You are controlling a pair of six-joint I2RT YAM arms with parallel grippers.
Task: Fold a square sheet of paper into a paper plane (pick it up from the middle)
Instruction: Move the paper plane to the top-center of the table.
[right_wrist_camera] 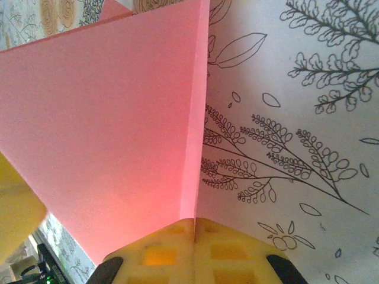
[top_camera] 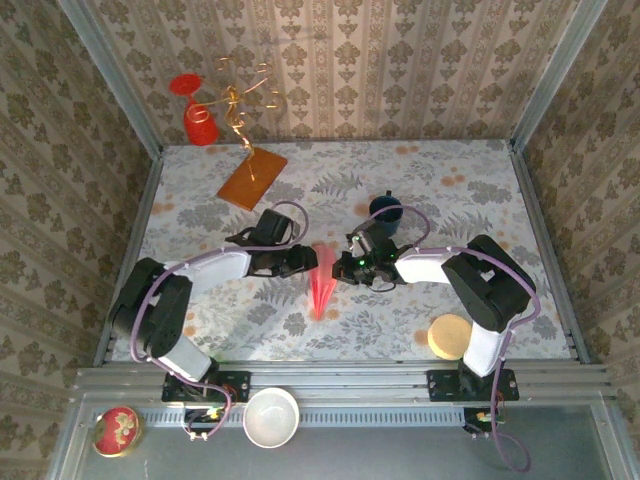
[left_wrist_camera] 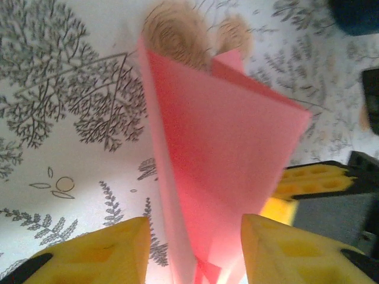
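The right gripper (right_wrist_camera: 194,229) is clamped on the creased edge of the paper plane (right_wrist_camera: 106,130). The left gripper (left_wrist_camera: 195,236) straddles the paper plane, jaws partly apart.

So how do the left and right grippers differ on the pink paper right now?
The right gripper is shut, its pads pressed together on the paper's folded edge. The left gripper is open, its fingers apart on either side of the paper. The right gripper reaches in from the paper's right, the left gripper from its left. Both have yellow fingers and work at the same end of the paper.
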